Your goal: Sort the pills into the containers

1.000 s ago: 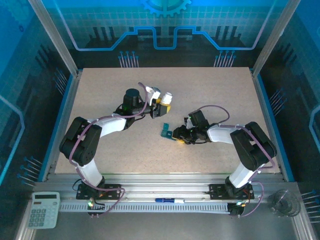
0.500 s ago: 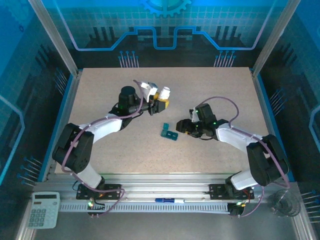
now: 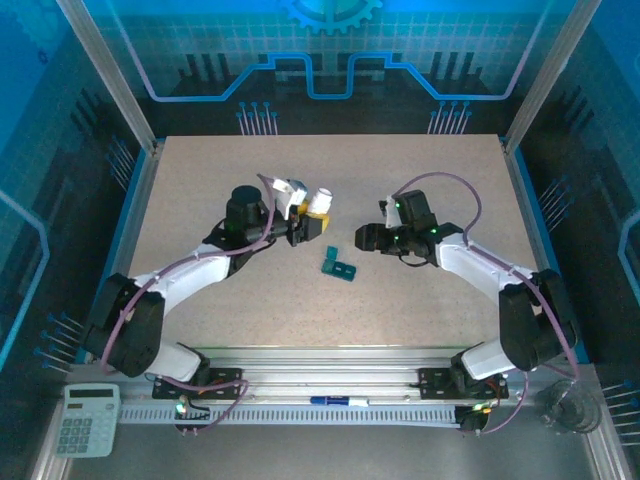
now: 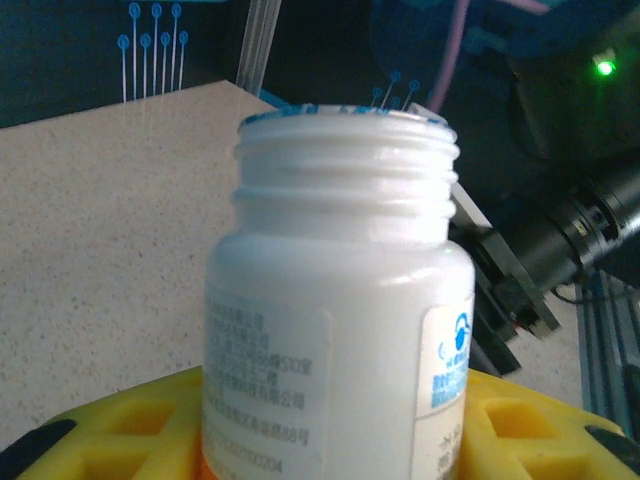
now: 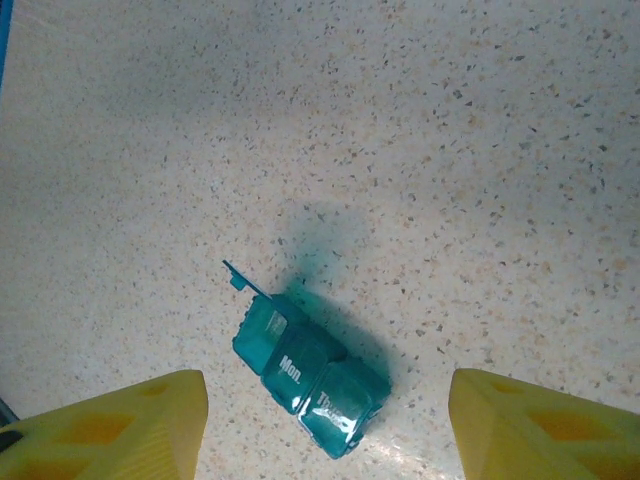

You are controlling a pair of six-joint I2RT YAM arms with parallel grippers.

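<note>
Seen from above, a speckled beige table (image 3: pixel 200 180) carries a small teal pill box (image 3: pixel 338 267) near its middle, lying between two robot arms. The right gripper (image 3: pixel 365 238), which a second ago was partly open at the box's right end, has risen and stays just right of the box, its yellow fingers (image 5: pixel 110 420) now spread wide with nothing between them. The box lies almost where it was, one end lid (image 5: pixel 240 275) standing open and "Mon." readable on another. The left gripper (image 3: pixel 310 213) still pinches an uncapped white pill bottle (image 4: pixel 340 280), just far-left of the box and a little nearer it than before. The box appears opened and clear for filling; pouring from the bottle looks like the next step. No pills are visible.
</note>
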